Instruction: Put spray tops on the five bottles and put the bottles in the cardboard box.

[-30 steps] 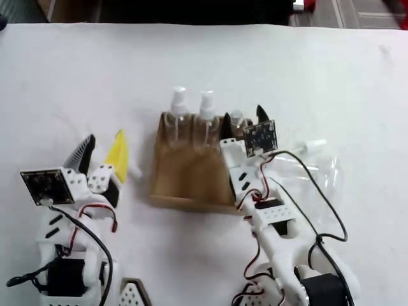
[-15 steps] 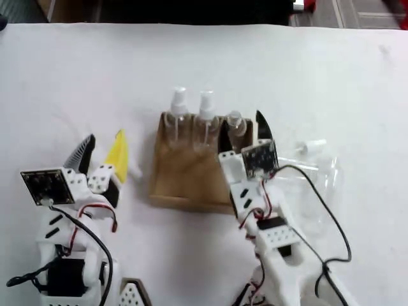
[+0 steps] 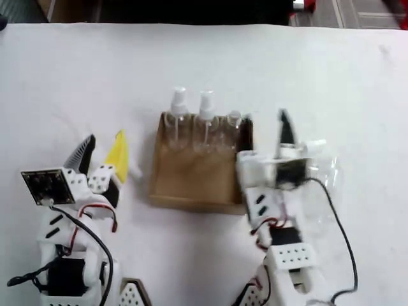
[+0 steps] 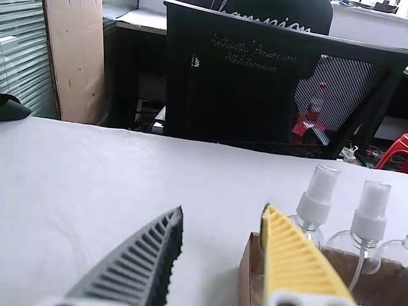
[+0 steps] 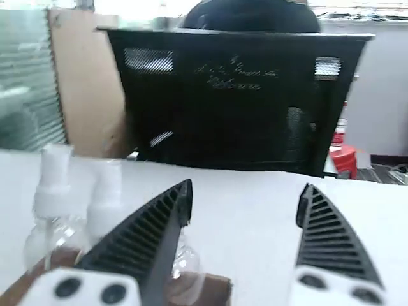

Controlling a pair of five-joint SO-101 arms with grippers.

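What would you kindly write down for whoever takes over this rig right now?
Left gripper: open, empty, left of the box.
Right gripper: open, empty, just right of the box.
Box holds three bottles along its far wall: left bottle and middle bottle have tops; right bottle seems bare.
A loose spray top lies on a clear bag by the right gripper.
To do: top that bottle, then top and box two more.

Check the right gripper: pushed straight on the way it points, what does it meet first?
Probably nothing: the right gripper is open and aimed over bare table beside the box, with the bottles off to one side. The way looks free up to the far table edge, though depth is unclear.
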